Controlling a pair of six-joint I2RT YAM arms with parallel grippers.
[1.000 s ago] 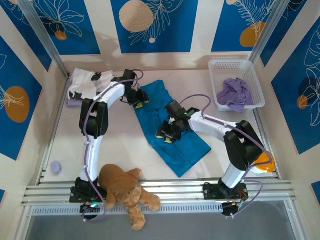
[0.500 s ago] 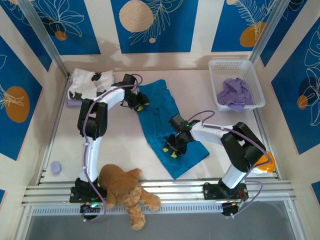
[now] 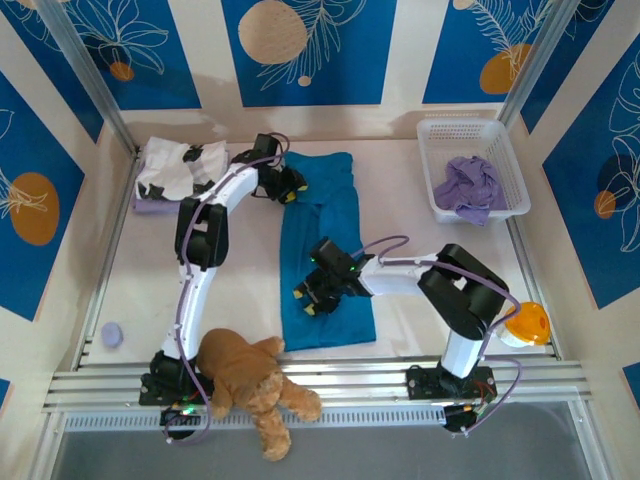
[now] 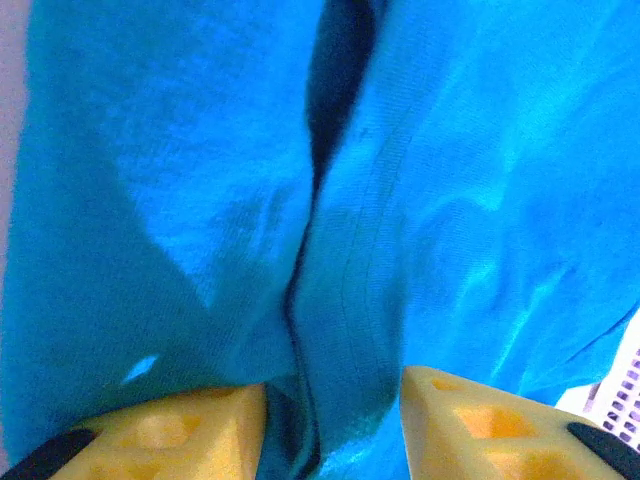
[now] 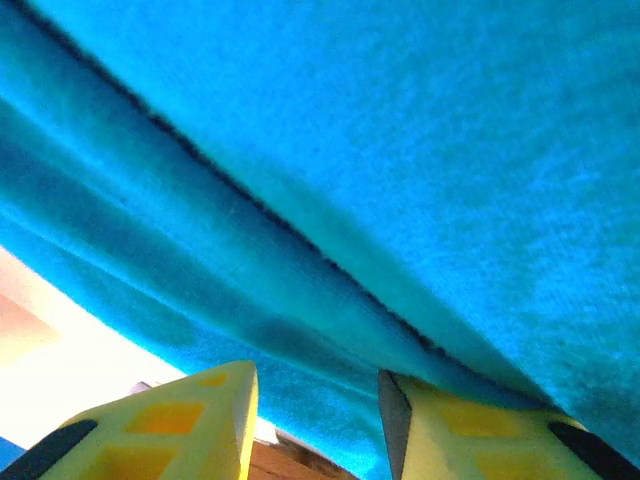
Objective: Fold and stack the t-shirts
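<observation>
A teal-blue t-shirt [image 3: 330, 250], folded into a long strip, runs from the back of the table toward the near edge. My left gripper [image 3: 290, 188] sits at its far left corner, and in the left wrist view a bunched fold of the teal cloth [image 4: 340, 300] lies between the yellow fingers [image 4: 470, 420]. My right gripper [image 3: 308, 300] is at the strip's near left edge, part open over layered teal cloth [image 5: 330, 200]. A white t-shirt with black blotches [image 3: 180, 165] lies at the back left on a lavender one [image 3: 145, 206].
A white basket [image 3: 470, 125] at the back right holds a crumpled lavender t-shirt [image 3: 468, 188]. A brown teddy bear [image 3: 250, 385] lies on the near rail by the left arm's base. An orange ball [image 3: 530, 325] sits at the right, a small lavender object [image 3: 112, 333] at the left.
The teal shirt has swung from a diagonal to lie straight, its near end pulled left. My right gripper moved left and nearer with the cloth; the left gripper shifted slightly toward the back.
</observation>
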